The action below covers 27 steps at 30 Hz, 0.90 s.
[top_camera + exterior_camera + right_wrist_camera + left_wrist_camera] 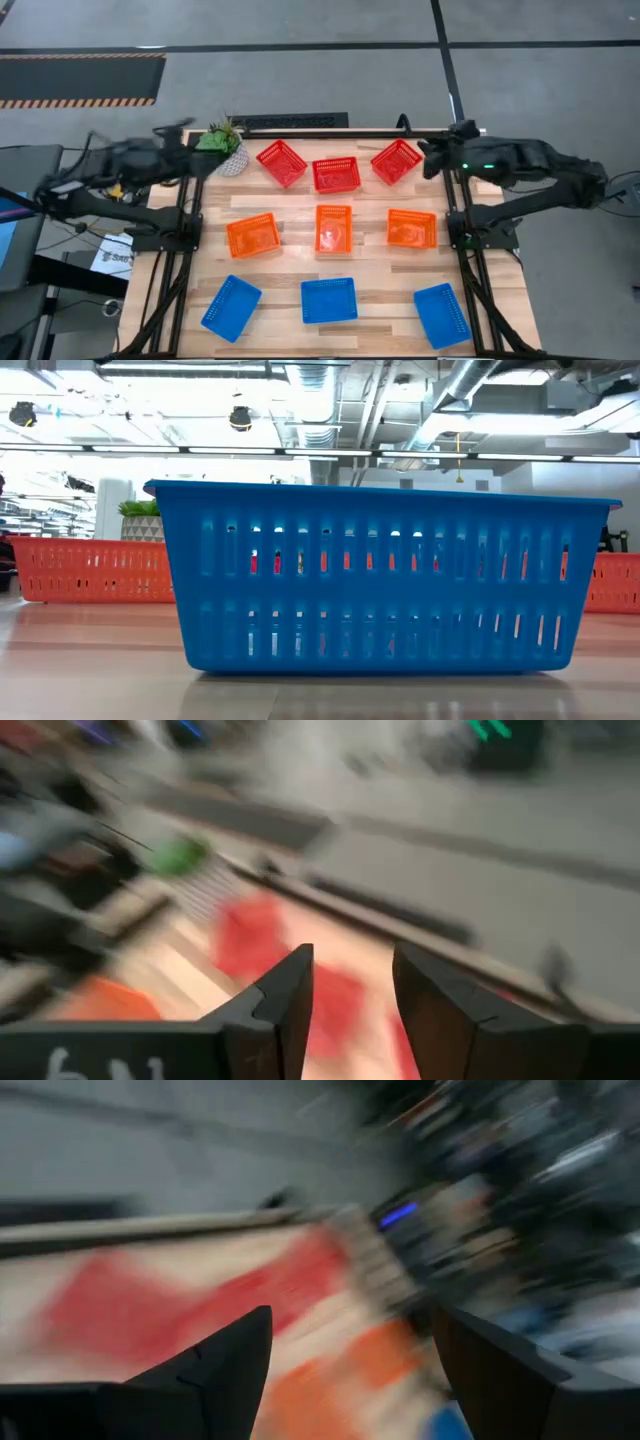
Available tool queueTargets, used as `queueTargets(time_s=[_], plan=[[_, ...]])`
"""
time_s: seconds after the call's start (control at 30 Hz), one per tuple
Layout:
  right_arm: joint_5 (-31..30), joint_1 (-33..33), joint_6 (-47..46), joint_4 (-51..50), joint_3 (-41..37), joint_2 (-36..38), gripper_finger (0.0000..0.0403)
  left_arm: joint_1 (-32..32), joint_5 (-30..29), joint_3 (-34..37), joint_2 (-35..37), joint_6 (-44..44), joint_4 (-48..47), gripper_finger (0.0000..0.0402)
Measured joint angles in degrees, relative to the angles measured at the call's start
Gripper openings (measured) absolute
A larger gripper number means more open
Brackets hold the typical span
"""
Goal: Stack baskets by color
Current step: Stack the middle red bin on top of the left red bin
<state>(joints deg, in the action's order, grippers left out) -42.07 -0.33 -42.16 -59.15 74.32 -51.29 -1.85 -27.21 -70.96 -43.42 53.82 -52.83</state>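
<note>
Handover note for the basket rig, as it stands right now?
Left hand: open, empty, up at the far left corner near the plant.
Right hand: open, empty, at the far right corner beside the red row.
Baskets: nine, all single on the table. Red baskets in the far row, orange baskets in the middle row, blue baskets in the near row.
Done: nothing stacked.
Left: stack each colour's three together.

Overhead looks straight down; low camera sits close behind the middle blue basket [385, 575].
</note>
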Motion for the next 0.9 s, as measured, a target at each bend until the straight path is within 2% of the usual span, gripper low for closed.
queueTargets(time_s=[0.07,0.13,0.23,0.37,0.5,0.6,0.73,0.9], plan=[[1.84,-2.64,-11.39,-10.98,3.41,-5.37,0.0163,-1.03,-0.92,-6.03,-6.63,2.19,-11.33,0.0263],[6.49,-5.1,-20.67,-20.03,4.27,-9.73,0.0167,-2.47,-0.41,-10.19,-12.33,1.58,-17.3,0.0263],[13.04,-7.71,-29.86,-27.02,2.01,-15.57,0.0182,-5.28,3.38,-12.03,-18.41,-1.47,-19.11,0.0263],[17.56,-10.89,-32.04,-26.68,-4.94,-20.07,0.0214,-9.98,10.78,-12.11,-22.73,-5.32,-17.3,0.0263],[17.8,-14.4,-33.68,-19.15,-12.43,-21.77,0.0222,-14.46,14.54,-12.11,-24.09,-6.7,-15.28,0.0263],[19.38,-16.92,-30.41,-9.96,-15.88,-21.35,0.021,-17.6,15.49,-12.11,-24.02,-7.81,-14.35,0.0263],[24.48,-19.24,-20.08,4.08,-16.35,-19.25,0.0189,-21.06,17.41,-12.11,-23.6,-10.03,-11.82,0.0263],[30.68,-22.47,-3.42,20.47,-13.05,-16.25,0.0164,-25.34,23.74,-12.13,-22.36,-15.1,-11.05,0.0263]])
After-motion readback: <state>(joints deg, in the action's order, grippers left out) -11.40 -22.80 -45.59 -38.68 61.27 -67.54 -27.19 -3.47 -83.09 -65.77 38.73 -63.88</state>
